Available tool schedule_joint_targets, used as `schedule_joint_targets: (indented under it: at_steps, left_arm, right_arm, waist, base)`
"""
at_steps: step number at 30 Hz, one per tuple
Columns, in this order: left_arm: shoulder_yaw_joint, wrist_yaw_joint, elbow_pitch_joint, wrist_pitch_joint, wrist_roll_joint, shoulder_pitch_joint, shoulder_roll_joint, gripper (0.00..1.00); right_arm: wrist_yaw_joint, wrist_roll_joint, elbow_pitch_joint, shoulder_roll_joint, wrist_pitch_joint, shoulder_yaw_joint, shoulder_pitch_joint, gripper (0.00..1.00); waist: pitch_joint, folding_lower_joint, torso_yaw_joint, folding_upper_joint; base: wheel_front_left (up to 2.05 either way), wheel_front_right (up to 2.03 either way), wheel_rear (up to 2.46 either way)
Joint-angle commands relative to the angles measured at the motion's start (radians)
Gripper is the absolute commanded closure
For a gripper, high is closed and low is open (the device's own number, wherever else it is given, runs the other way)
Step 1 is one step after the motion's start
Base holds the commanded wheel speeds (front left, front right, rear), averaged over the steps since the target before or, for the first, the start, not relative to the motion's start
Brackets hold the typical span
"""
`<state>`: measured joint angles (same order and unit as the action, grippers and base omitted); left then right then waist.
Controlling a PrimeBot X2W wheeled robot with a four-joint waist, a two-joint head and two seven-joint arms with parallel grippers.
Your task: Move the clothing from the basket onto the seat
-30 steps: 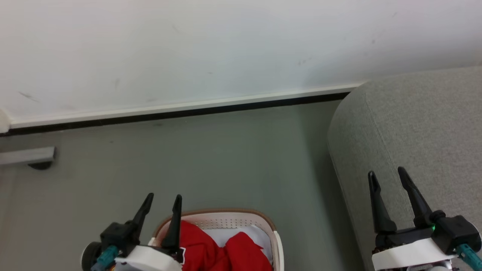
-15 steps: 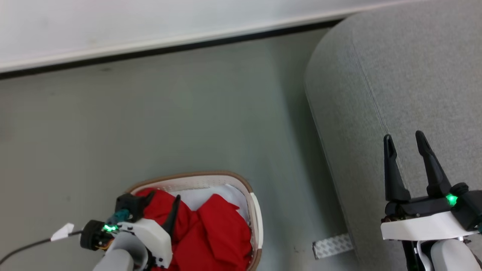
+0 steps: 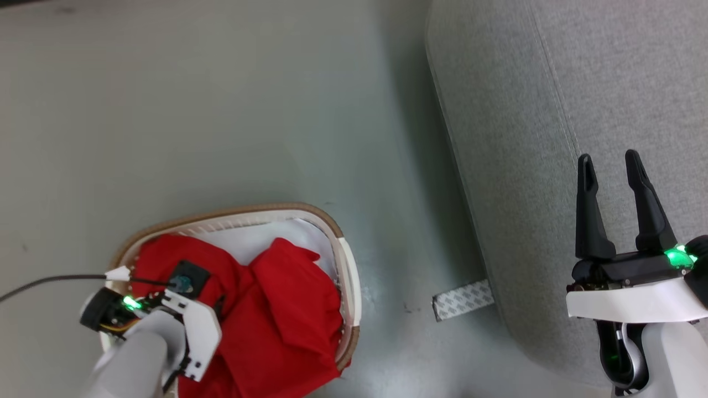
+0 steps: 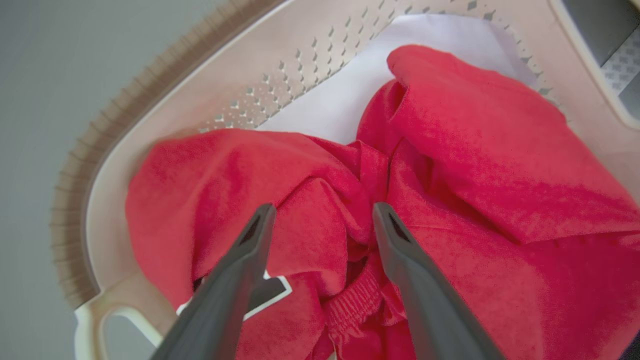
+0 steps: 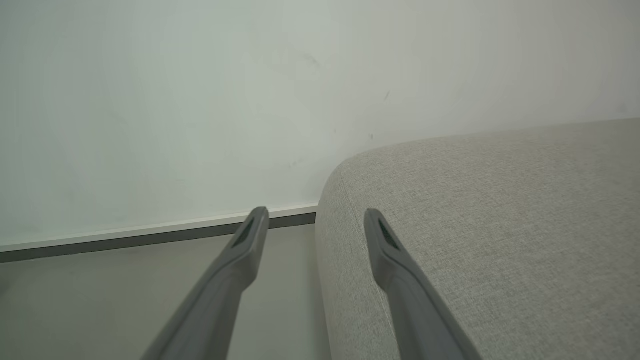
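As the left tool [image 4: 322,210] hung spread and empty just over the clothes [image 4: 475,150], the step in hand looked like a pick. The next move would call for a short drop onto the bunched fold between its fingers [image 4: 240,270], then a firm close. The basket [image 3: 232,213], on the floor [image 3: 221,110] beside the seat [image 3: 553,83], held the red clothes heaped toward its near end, over a white liner [image 3: 249,243] bared by the far rim. The right tool [image 3: 608,156] stood open, empty, above the seat near its edge.
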<state>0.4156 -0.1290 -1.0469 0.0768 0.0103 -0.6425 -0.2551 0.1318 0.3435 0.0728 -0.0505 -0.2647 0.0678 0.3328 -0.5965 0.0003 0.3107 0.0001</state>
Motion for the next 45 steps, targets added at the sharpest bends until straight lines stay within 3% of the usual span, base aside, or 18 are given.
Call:
schedule_joint_targets:
  at_steps: [1, 14, 18, 19, 20, 21, 22, 31, 45]
  left_arm:
    - [0.028, -0.002, -0.031, -0.01, -0.025, -0.036, -0.025, 0.0]
    - [0.195, 0.007, -0.182, -0.08, -0.166, -0.19, -0.057, 0.0]
    - [0.202, 0.009, -0.201, -0.088, -0.151, -0.204, -0.053, 0.0]
    - [0.203, 0.013, -0.204, -0.083, -0.149, -0.205, -0.051, 0.27]
    - [0.206, 0.013, -0.206, -0.076, -0.147, -0.205, -0.048, 0.65]
    - [0.207, 0.015, -0.208, -0.072, -0.145, -0.203, -0.046, 0.73]
    - [0.208, 0.015, -0.21, -0.067, -0.145, -0.198, -0.043, 1.0]
    - [0.198, 0.025, -0.221, -0.001, -0.103, -0.163, -0.013, 1.0]
    - [0.115, 0.018, -0.203, 0.169, 0.057, -0.034, 0.14, 1.0]
  right_arm:
    - [-0.002, 0.011, -0.001, 0.0, 0.0, 0.002, 0.021, 0.0]
    - [-0.002, 0.06, -0.025, 0.0, 0.0, 0.009, 0.058, 0.0]
    - [-0.002, 0.066, -0.03, 0.0, 0.0, 0.013, 0.053, 0.0]
    - [-0.002, 0.067, -0.03, 0.0, 0.0, 0.014, 0.049, 0.0]
    - [-0.002, 0.069, -0.029, 0.0, 0.0, 0.015, 0.047, 0.0]
    - [-0.002, 0.071, -0.026, 0.0, 0.0, 0.015, 0.045, 0.0]
    - [-0.002, 0.07, -0.024, 0.0, 0.0, 0.015, 0.044, 0.0]
    - [-0.002, 0.055, -0.006, 0.0, 0.0, 0.018, 0.053, 0.0]
    - [-0.002, -0.065, 0.055, -0.001, 0.0, -0.014, -0.033, 0.0]
  waist:
    - [-0.057, -0.0003, 0.037, -0.0001]
    - [-0.178, -0.0003, 0.089, -0.0001]
    - [-0.194, -0.0003, 0.095, -0.0001]
    - [-0.196, -0.0003, 0.096, -0.0001]
    - [-0.196, -0.0003, 0.096, -0.0001]
    - [-0.196, -0.0003, 0.096, -0.0001]
    - [-0.194, -0.0003, 0.095, -0.0001]
    - [-0.136, -0.0003, 0.074, -0.0001]
    - [0.242, -0.0003, -0.084, -0.0001]
  base:
    - [0.0, 0.0, 0.0]
    - [0.0, 0.0, 0.0]
    - [0.0, 0.0, 0.0]
    - [0.0, 0.0, 0.0]
    - [0.0, 0.0, 0.0]
    - [0.0, 0.0, 0.0]
    - [0.0, 0.0, 0.0]
    - [0.0, 0.0, 0.0]
    - [0.0, 0.0, 0.0]
